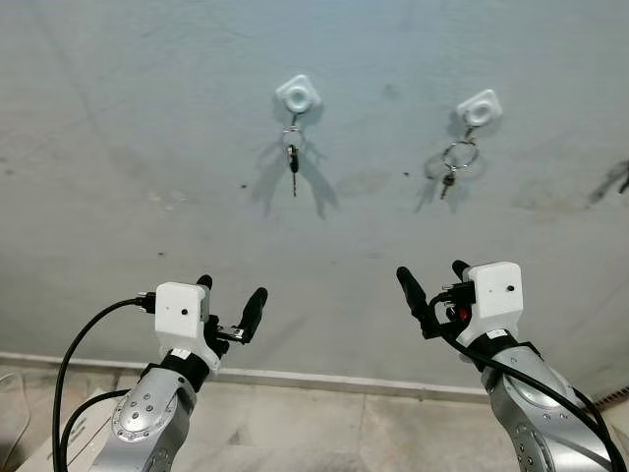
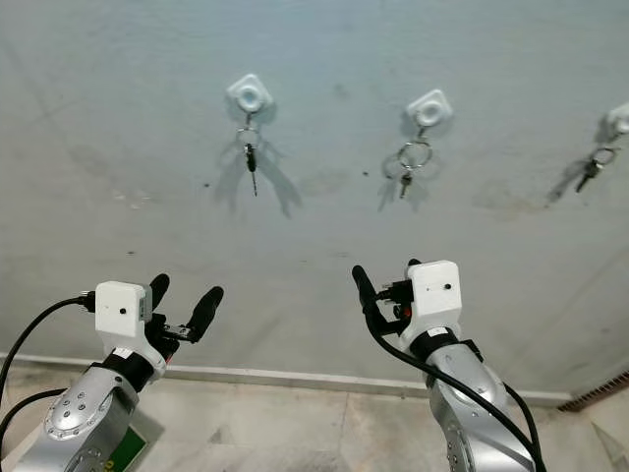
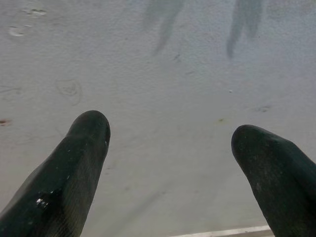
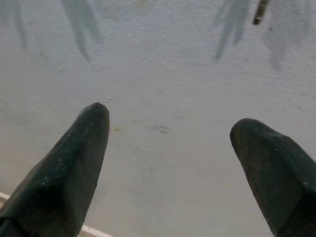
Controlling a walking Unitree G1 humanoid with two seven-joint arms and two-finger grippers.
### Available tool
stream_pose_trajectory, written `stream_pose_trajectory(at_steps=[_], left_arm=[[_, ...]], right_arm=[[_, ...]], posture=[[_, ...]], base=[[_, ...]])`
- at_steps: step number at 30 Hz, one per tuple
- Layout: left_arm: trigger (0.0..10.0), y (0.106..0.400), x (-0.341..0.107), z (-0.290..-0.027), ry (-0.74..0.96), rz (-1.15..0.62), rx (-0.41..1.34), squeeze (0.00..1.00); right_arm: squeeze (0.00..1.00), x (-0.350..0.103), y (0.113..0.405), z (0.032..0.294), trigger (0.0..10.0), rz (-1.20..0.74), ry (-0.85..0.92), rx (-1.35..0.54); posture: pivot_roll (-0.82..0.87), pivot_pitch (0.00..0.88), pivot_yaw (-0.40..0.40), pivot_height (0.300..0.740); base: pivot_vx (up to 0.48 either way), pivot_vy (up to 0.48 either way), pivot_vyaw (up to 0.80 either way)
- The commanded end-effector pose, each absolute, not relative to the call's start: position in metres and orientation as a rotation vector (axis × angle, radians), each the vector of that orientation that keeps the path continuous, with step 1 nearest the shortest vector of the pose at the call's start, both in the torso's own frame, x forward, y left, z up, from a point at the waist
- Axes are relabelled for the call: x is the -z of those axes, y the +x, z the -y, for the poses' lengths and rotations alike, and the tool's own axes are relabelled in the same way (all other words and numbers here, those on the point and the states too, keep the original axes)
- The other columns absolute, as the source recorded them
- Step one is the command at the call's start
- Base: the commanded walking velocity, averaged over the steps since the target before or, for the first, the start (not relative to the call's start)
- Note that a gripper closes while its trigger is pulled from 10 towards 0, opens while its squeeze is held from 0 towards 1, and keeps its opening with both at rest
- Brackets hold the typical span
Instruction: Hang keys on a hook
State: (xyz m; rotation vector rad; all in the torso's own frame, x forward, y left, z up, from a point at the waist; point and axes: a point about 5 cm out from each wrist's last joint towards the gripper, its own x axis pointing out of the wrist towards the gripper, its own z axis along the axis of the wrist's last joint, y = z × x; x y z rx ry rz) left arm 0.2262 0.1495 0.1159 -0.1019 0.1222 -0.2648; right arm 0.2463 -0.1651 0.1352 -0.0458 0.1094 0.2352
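Two white hooks are fixed on the grey wall: one hook at upper centre carries a small dark key; a second hook to its right carries a ring with keys. A third hook with keys sits at the far right edge. Both grippers are raised in front of the wall, well below the hooks. My left gripper is open and holds nothing. My right gripper is open too, also with nothing between its fingers. The wrist views show bare wall between the black fingertips.
A pale skirting strip runs along the wall's foot, with tiled floor below. A black cable loops beside my left arm. A dark floor grille lies at the lower right.
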Motion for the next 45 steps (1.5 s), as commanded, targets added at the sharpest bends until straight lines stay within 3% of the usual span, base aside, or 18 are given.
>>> stream_pose_trajectory(at_steps=[1, 9, 45], left_arm=[[10.0, 0.2254, -0.1146, -0.1489, -0.104, -0.139, 0.276, 0.00], [10.0, 0.2261, -0.1145, -0.1493, -0.115, -0.149, 0.272, 0.00], [10.0, 0.2308, -0.1154, -0.1507, -0.119, -0.160, 0.265, 0.00]], right_arm=[[0.00, -0.1365, 0.2465, 0.1645, 10.0, -0.110, -0.041, -0.234], [0.00, -0.1344, 0.2455, 0.1637, 10.0, -0.119, -0.036, -0.235], [0.00, -0.1327, 0.2496, 0.1634, 10.0, -0.137, 0.011, -0.230]], posture=[[0.01, 0.051, 0.022, 0.740], [0.01, 0.054, 0.023, 0.740], [0.02, 0.037, 0.023, 0.740]], base=[[0.000, 0.000, 0.00], [0.000, 0.000, 0.00], [-0.275, 0.000, 0.00]])
